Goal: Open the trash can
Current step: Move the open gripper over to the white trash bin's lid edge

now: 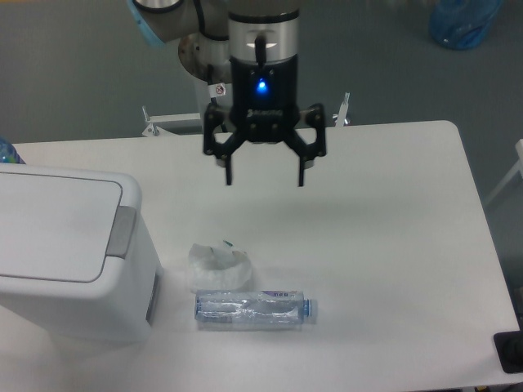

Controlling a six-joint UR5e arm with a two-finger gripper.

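The black two-finger hand [265, 178] hangs with its fingers spread wide, gripping nothing, above the white worktop [384, 245] and well apart from the large white boxy plastic trash can [69, 253] at the left edge. Its flat lid is shut. The likely slip is missing the grey rectangular push-button [122, 232], which sits narrow on the lid's right rim, so a fingertip may skid off. The crumpled white wrapper [219, 266] and clear crushed plastic bottle [253, 309] lie near the can; the path above them looks free.
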